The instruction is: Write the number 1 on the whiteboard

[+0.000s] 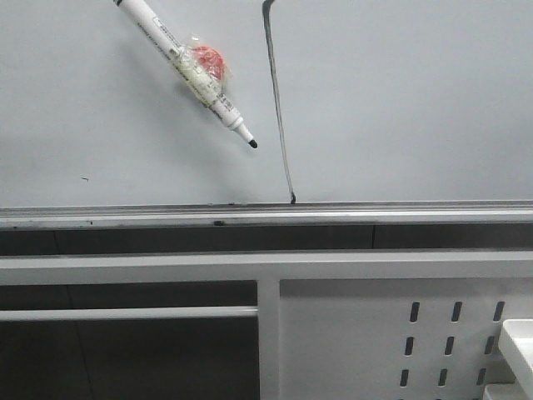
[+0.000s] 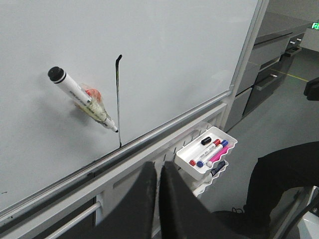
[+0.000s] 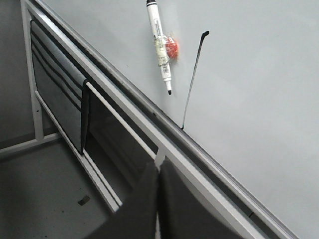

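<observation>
The number 1 (image 1: 278, 100) is a long thin black stroke with a small hook at its top, running down the whiteboard (image 1: 400, 100) to its silver ledge (image 1: 375, 208). A white marker (image 1: 187, 67) with a red round piece (image 1: 208, 60) wrapped to it hangs slanted against the board by itself, its black tip a little left of the stroke and apart from it. In the left wrist view, my left gripper (image 2: 158, 167) is shut and empty, well back from the number 1 (image 2: 118, 99) and marker (image 2: 82, 97). My right gripper (image 3: 158, 167) is likewise shut on nothing, below the board's frame.
A white tray (image 2: 224, 135) holding several markers hangs on the white perforated frame (image 1: 450, 342) below the board's right part. A horizontal rail (image 1: 125, 314) crosses the dark opening under the ledge. Grey cabinets (image 2: 279, 55) stand beyond the board.
</observation>
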Controlling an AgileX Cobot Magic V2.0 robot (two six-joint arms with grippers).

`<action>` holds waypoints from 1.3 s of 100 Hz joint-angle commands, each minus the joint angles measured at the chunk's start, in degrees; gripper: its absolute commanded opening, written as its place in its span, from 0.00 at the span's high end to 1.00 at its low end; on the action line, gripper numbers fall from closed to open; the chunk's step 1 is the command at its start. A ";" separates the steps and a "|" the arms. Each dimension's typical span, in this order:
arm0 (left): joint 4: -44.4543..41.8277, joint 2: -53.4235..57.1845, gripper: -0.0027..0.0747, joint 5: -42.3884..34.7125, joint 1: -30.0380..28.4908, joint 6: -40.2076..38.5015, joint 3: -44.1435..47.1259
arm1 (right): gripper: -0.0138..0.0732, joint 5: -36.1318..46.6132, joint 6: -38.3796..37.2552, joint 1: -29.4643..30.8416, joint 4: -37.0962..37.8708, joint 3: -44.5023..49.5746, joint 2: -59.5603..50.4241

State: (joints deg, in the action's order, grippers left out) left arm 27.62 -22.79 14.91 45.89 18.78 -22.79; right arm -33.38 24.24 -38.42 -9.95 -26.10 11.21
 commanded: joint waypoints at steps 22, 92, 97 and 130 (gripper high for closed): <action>-11.10 0.89 0.99 -18.83 -3.53 0.20 3.55 | 0.90 4.73 0.06 0.26 0.21 -1.34 0.55; -30.75 24.27 0.99 -11.52 -32.33 -21.19 25.05 | 0.90 4.73 0.06 0.26 0.21 -1.34 0.55; -30.73 24.27 0.99 -7.51 -33.06 -21.19 24.93 | 0.90 4.73 0.06 0.26 0.21 -1.34 0.55; -31.23 24.27 0.99 1.35 -41.10 -21.19 25.04 | 0.90 4.73 0.06 0.26 0.21 -1.34 0.55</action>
State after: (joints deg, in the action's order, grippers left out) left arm -3.63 0.36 19.24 6.48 -1.79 0.17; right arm -33.34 24.13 -38.42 -9.83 -26.10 11.21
